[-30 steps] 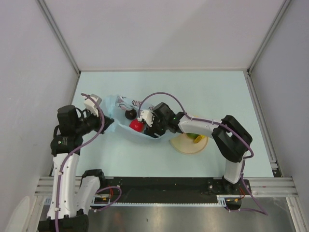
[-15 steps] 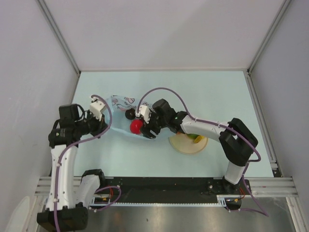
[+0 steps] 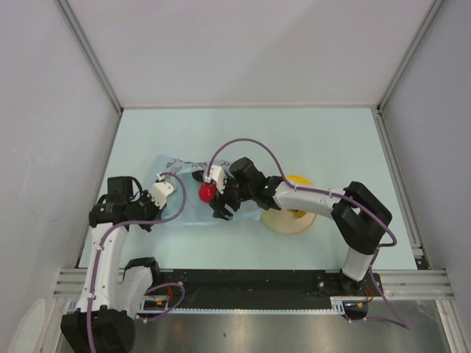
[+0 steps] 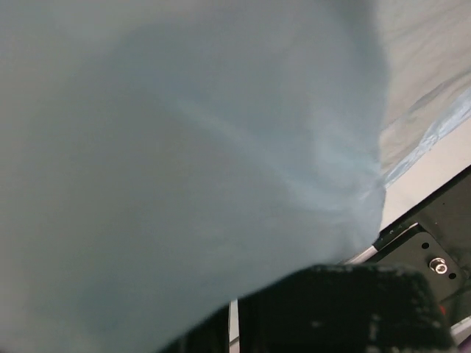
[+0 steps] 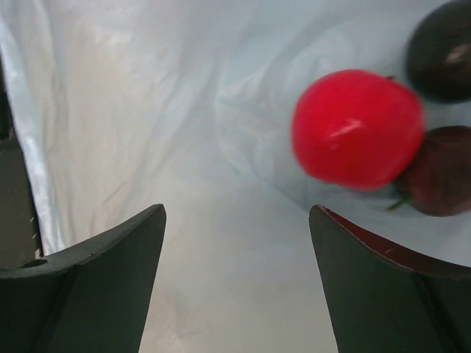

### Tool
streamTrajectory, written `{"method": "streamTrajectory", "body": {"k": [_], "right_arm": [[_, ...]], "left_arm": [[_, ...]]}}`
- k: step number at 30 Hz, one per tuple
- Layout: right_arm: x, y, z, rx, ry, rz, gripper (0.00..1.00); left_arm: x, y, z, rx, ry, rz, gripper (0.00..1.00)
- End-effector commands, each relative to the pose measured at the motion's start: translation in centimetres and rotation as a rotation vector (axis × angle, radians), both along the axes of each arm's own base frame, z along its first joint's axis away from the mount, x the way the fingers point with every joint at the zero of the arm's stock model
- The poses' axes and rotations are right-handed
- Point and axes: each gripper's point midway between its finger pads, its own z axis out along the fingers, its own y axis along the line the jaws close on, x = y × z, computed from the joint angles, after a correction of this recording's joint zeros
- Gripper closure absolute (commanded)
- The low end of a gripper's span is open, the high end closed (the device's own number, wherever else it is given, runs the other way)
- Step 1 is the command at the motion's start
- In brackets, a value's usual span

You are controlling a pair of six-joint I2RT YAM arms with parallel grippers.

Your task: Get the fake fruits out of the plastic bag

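Plastic bag [image 3: 185, 211] on pale-blue table [image 3: 331, 140]

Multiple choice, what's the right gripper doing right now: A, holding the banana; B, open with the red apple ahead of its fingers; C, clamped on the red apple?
B: in the right wrist view the right gripper has its fingers wide apart over the plastic bag, and the red apple lies beyond them, not gripped.
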Motion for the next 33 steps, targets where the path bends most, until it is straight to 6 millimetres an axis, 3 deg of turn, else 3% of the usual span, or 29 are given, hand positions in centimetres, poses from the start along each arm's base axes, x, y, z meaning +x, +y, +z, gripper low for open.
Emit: {"method": "streamTrajectory", "body": {"k": [1, 4, 8, 11, 16, 19, 23, 25, 27, 32, 33], "right_arm": [[4.8, 0.9, 5.4, 0.143, -0.108, -0.149, 0.16], [7.0, 1.3, 5.1, 0.145, -0.139, -0.203, 0.15], [8.8, 2.3, 3.2, 0.104, -0.167, -0.212, 0.10], [9.2, 2.9, 2.3, 0.080, -0.175, -0.199, 0.06], [9.2, 3.4, -1.5, -0.015, -0.186, -0.171, 0.01], [9.7, 3.6, -1.9, -0.020, -0.195, -0.183, 0.02], [10.1, 4.2, 0.5, 0.034, -0.205, -0.154, 0.30], [9.8, 4.6, 2.6, 0.074, -0.197, -0.121, 0.43], [9.2, 5.0, 4.6, 0.119, -0.177, -0.095, 0.48], [6.7, 5.0, 13.2, 0.296, -0.181, 0.028, 0.49], [6.2, 4.7, 13.6, 0.285, -0.182, 0.056, 0.49]], "left_arm": [[1.4, 0.7, 0.8, 0.035, -0.071, -0.003, 1.00], [1.8, 0.5, 1.3, 0.020, -0.089, 0.007, 1.00], [2.2, -0.1, 1.8, -0.024, -0.088, 0.013, 1.00], [2.3, -0.3, 1.6, -0.036, -0.076, 0.015, 1.00], [2.8, -0.5, 2.1, -0.057, -0.090, 0.025, 1.00], [2.9, -0.6, 2.4, -0.063, -0.097, 0.029, 1.00], [2.9, -0.7, 2.5, -0.065, -0.099, 0.026, 0.99], [2.9, -0.7, 2.4, -0.067, -0.103, 0.026, 1.00], [3.2, -0.7, 2.3, -0.071, -0.104, 0.028, 1.00], [4.0, -1.1, 2.9, -0.099, -0.113, 0.024, 1.00], [4.2, -1.1, 3.1, -0.100, -0.119, 0.022, 1.00]]}}
